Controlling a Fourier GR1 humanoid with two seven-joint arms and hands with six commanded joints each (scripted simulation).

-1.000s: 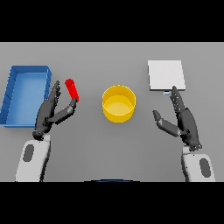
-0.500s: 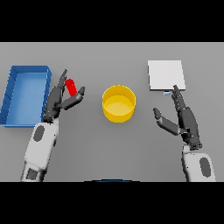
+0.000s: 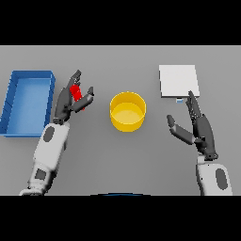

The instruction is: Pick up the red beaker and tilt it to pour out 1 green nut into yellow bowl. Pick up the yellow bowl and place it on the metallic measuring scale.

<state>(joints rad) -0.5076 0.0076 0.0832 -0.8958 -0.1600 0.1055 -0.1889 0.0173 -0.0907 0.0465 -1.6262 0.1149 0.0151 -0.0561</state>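
Note:
The red beaker (image 3: 75,91) stands left of the yellow bowl (image 3: 127,123) and is partly hidden by my left hand (image 3: 63,106). That hand reaches around it, with the beaker between the thumb (image 3: 87,95) and the straight fingers; it is open. The bowl sits at the table's middle, and its inside shows only yellow. No green nut is visible. The metallic measuring scale (image 3: 178,80), a pale square plate, lies at the back right. My right hand (image 3: 202,134) hovers open in front of the scale, right of the bowl.
A blue open bin (image 3: 28,75) stands at the far left, just left of my left hand.
My left arm has pushed forward, so the hand now straddles the red beaker, thumb on its right side. The beaker has hardly shifted. The right hand has stayed put.

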